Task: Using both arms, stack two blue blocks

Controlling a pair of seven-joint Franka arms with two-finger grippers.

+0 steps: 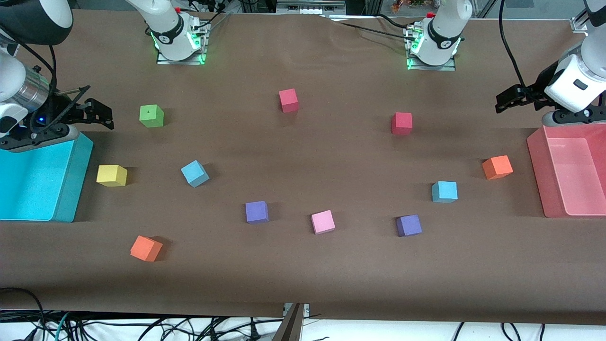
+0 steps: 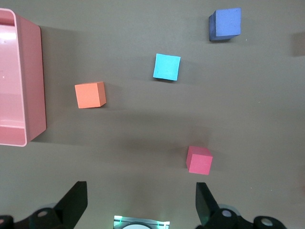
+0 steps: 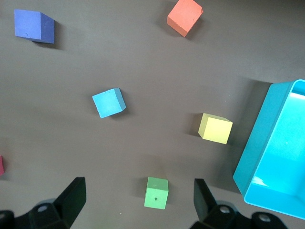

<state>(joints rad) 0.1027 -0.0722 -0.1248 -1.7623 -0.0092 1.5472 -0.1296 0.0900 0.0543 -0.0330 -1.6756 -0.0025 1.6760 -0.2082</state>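
Orange cube point(image 1: 146, 248) nearest — blue blocks point(image 1: 195, 173) outside jaws.

Coloured cubes scattered between cyan bin point(image 1: 71, 189) and pink bin point(image 1: 539, 170).

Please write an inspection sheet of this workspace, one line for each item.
Surface: brown table, no spill seen.
Job's things: blue block toward the right arm's end; second blue block toward the left arm's; apart, unstacked.
Clutter: nine other coloured cubes; cyan bin; pink bin.
Grippers: left gripper above table beside pink bin, open; right gripper above table beside cyan bin, open.
Cables: black cables below the table's edge.
Surroundings: equipment beyond the table's far edge.
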